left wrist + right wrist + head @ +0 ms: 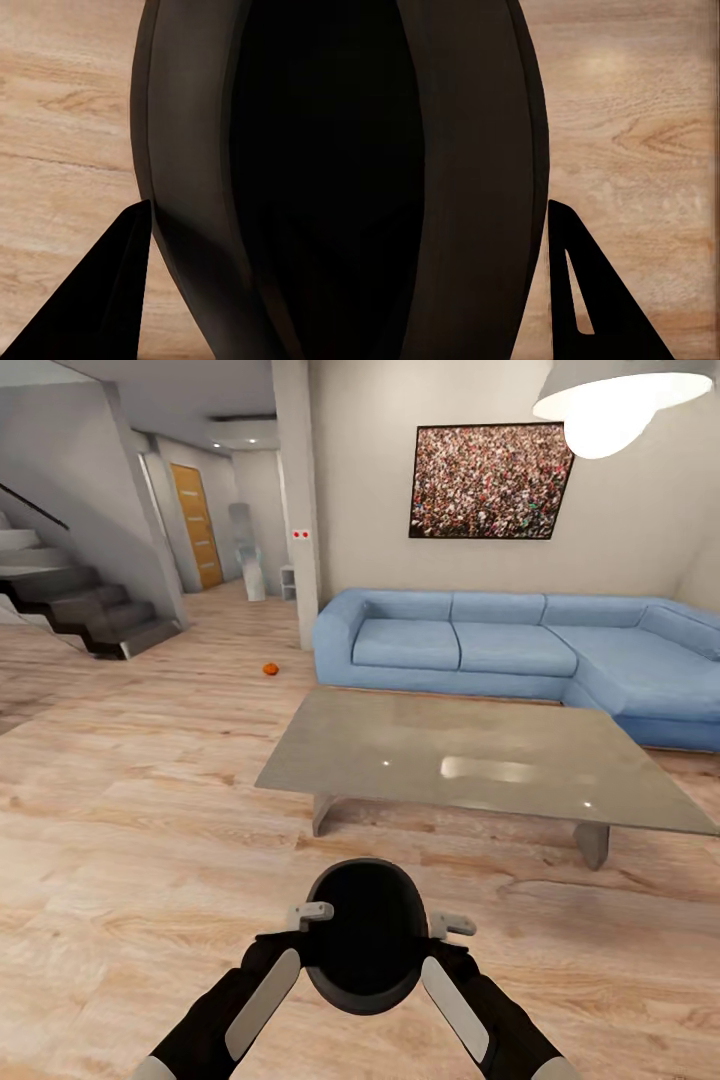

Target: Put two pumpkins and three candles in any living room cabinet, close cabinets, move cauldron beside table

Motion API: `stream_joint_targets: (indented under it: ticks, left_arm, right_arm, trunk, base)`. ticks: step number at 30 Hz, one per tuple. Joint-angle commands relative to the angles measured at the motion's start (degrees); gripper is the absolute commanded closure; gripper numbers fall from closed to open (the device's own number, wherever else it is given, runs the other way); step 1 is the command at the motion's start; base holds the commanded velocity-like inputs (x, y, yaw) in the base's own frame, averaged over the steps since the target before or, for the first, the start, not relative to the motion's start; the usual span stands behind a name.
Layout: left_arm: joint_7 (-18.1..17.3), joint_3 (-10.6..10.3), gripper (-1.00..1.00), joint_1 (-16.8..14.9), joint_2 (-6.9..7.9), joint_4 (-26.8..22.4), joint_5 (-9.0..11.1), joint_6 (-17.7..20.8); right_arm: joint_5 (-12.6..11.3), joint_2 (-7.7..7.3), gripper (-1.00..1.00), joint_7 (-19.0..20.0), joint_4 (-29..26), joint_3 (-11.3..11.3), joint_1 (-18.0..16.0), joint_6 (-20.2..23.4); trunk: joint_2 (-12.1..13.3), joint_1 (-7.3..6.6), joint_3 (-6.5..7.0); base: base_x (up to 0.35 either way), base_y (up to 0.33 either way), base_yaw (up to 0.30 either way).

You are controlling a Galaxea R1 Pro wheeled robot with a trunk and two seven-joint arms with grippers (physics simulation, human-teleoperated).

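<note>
I count one black cauldron (362, 940), and it sits between my two grippers, my left gripper (312, 912) and my right gripper (452, 926). I see one grey table (480, 760) with two legs showing. There is one orange pumpkin (270, 669) on the wood floor (130, 840). I see one blue sofa (520, 650), one picture (488, 480), one lamp (610, 400) and one orange door (196, 525).
</note>
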Motion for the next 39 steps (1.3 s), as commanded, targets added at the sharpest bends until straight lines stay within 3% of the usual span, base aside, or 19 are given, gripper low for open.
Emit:
stream_joint_targets:
  ticks: [1,27,39]
  left_arm:
    - [0.58,-0.25,1.0,-0.07,0.06,-3.27,0.66,-0.37]
    - [0.5,-0.19,1.0,-0.07,0.06,-3.27,0.68,-0.37]
    - [0.49,-0.19,1.0,-0.07,0.06,-3.27,0.72,-0.37]
  right_arm:
    - [-0.7,-0.07,1.0,-0.49,0.01,-0.51,-0.09,0.41]
    - [-0.7,-0.09,1.0,-0.49,0.01,-0.51,-0.07,0.5]
    - [-0.7,-0.08,1.0,-0.49,0.01,-0.51,-0.1,0.5]
  trunk:
    - [-0.03,0.0,-0.05]
    - [-0.03,0.0,-0.05]
    - [-0.03,0.0,-0.05]
  base:
    - [0.097,0.0,-0.212]
    - [0.199,0.0,-0.035]
    - [0.021,0.0,0.0]
